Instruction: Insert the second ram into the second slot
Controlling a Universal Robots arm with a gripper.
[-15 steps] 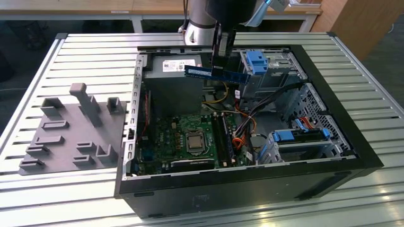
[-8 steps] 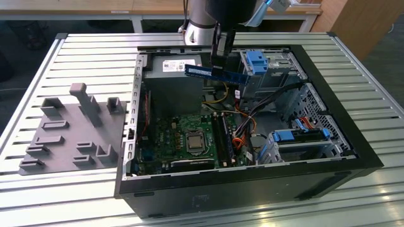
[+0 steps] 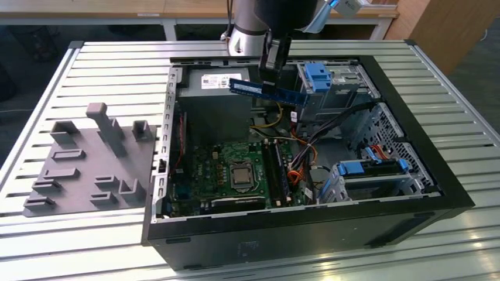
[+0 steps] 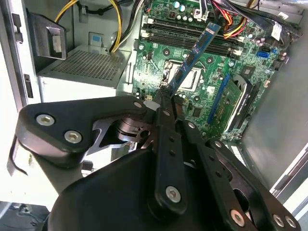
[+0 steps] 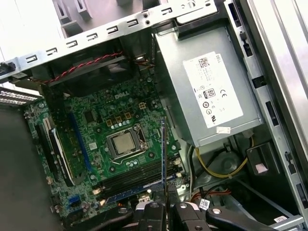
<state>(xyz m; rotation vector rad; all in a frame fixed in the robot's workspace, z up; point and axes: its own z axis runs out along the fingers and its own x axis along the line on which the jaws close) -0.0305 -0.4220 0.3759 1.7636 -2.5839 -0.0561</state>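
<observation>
Black gripper (image 4: 166,96) links crowd the second wrist view, the fingers closed narrow on the second ram (image 4: 197,53), which runs out from them as a thin blue board with dark chips. In the exterior view the gripper (image 3: 270,75) grips the second ram (image 3: 266,91) from above, leaving the lower long edge free, which I judge is so that edge can meet a slot.

Taking the CPU socket (image 3: 238,174) as landmark, the stick hangs well above it and off toward the power supply (image 3: 209,88), clear of the case (image 3: 437,175) floor and not yet in any slot. The memory slots (image 5: 132,177) lie just beside the CPU socket (image 5: 124,143), on its side nearer the gripper (image 5: 166,204) in the first wrist view. There the second ram (image 5: 163,154) shows edge-on as a thin line crossing those slots, so it seems not yet turned along them. Whether one slot is already filled I cannot tell.
</observation>
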